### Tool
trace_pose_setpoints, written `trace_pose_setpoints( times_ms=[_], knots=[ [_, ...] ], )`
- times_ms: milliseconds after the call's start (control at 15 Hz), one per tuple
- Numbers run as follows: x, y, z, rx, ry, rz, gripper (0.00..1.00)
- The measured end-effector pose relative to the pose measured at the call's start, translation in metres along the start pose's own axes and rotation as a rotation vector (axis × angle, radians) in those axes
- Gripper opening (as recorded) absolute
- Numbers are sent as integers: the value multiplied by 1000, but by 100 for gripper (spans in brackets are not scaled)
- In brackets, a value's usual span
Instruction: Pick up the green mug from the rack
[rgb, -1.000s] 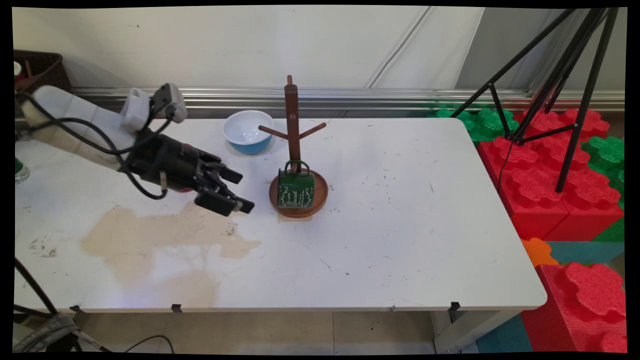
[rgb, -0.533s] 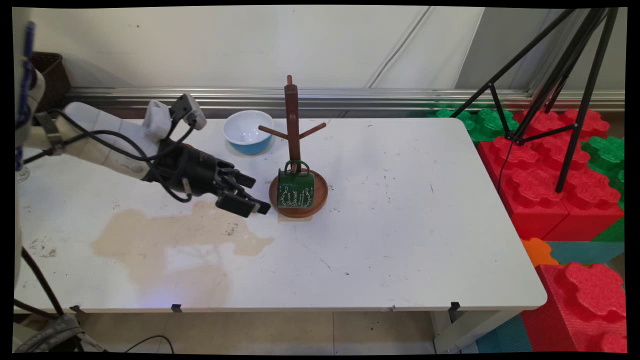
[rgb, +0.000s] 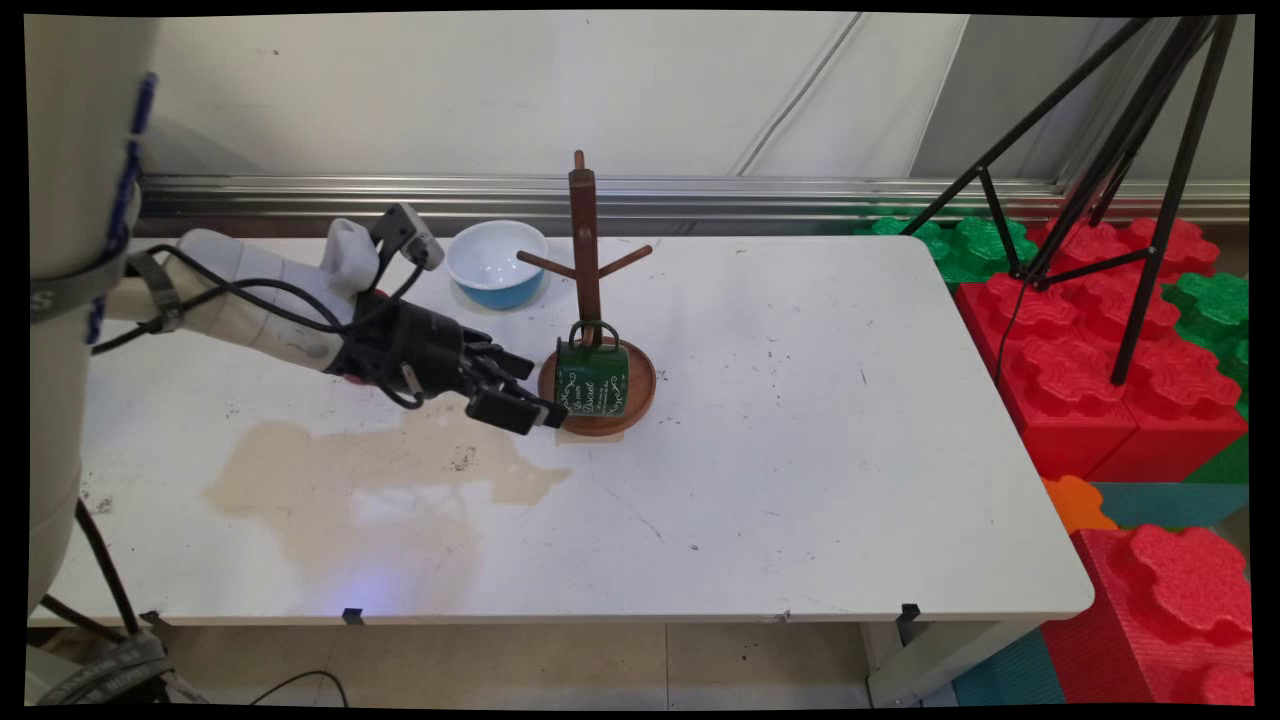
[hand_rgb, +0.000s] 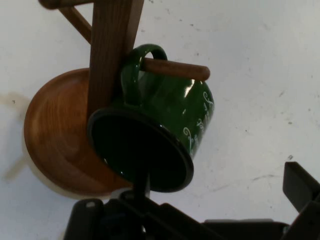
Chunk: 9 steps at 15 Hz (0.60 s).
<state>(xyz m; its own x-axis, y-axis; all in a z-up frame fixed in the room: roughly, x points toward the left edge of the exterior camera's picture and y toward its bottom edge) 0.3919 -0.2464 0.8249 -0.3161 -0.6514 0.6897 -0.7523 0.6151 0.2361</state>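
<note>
White tabletop (rgb: 800, 480) fills the scene, a pale wall behind it, the arm's broad tan shadow (rgb: 370, 480) spread across its left near part. Off the right edge sit big red and green foam blocks (rgb: 1100, 330), and a black tripod (rgb: 1130, 180) stands on them.

Low over the table comes the arm, reaching in from the left with black cables looped along it. Its black gripper (rgb: 535, 390) slants downward, pointing right — its fingers are parted, the far one by the left rim of the stand's base, the near one (rgb: 515, 412) at the base's near-left edge.

Right in front of it stands a wooden mug stand (rgb: 585, 240): an upright post with slanting pegs, on a round wooden base (rgb: 645, 385). A green enamel mug (rgb: 592, 380) with white lettering hangs by its handle on a low peg, over the base, mouth tipped toward the gripper.

From the hand view, the mug (hand_rgb: 165, 130) is close up — its dark open mouth faces the camera, the handle looped over the peg (hand_rgb: 175, 69) beside the post (hand_rgb: 112, 50), the round base (hand_rgb: 55, 135) behind it. One black finger (hand_rgb: 300, 187) shows at the lower right, clear of the mug; whether the other touches anything cannot be told.

Farther back and to the left of the stand rests a small bowl (rgb: 497, 262), white inside, blue outside, apart from the arm.
</note>
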Motion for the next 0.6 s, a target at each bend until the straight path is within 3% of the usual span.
trace_pose_setpoints(
  times_ms=[600],
  knots=[
    [-2,-3,25,6,30,-5,100]
  ],
)
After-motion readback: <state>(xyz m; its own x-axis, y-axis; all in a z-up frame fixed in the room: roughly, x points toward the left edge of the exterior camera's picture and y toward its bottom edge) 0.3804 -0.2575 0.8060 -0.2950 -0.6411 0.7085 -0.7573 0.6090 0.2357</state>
